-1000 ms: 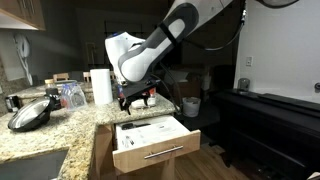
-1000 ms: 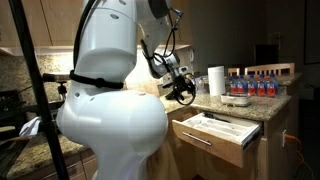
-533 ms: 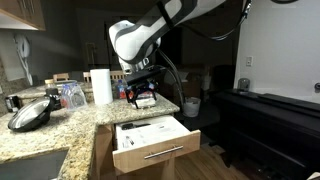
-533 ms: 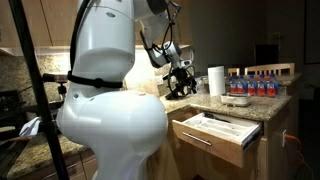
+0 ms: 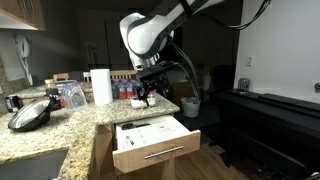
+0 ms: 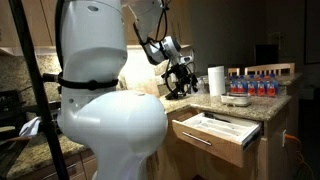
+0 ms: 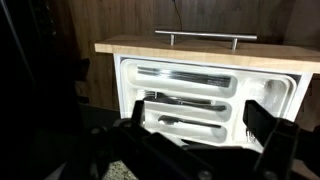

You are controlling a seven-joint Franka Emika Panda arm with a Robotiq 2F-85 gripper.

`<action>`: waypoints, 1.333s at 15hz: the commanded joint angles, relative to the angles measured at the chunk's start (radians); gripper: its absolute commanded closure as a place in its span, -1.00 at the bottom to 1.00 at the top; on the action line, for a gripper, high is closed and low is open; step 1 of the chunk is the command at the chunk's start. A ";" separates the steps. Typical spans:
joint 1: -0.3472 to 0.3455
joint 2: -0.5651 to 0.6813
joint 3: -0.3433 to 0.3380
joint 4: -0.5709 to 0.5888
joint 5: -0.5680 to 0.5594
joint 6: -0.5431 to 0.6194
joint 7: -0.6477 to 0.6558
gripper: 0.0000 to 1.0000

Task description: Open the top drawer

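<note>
Shallow light-wood top drawer (image 5: 155, 153) with a slim silver bar handle stands pulled well out under the front edge of the speckled granite counter (image 5: 70, 122); my black gripper (image 5: 146, 98) hangs above it, jaws wide and empty. I judge the opening done, so next I need only back away

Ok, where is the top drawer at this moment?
In both exterior views the top drawer is pulled out from under the granite counter, the open tool hanging above that counter. The wrist view looks into its utensil tray.

Granite counter (image 5: 62, 122); paper towel roll (image 5: 100, 87) and bottles (image 6: 255, 84) stand on it.
</note>
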 commanded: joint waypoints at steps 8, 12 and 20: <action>-0.188 -0.175 -0.134 -0.283 0.277 0.294 -0.561 -1.00; -0.179 -0.149 -0.120 -0.276 0.351 0.293 -0.726 -1.00; -0.176 -0.144 -0.086 -0.268 0.325 0.270 -0.718 -1.00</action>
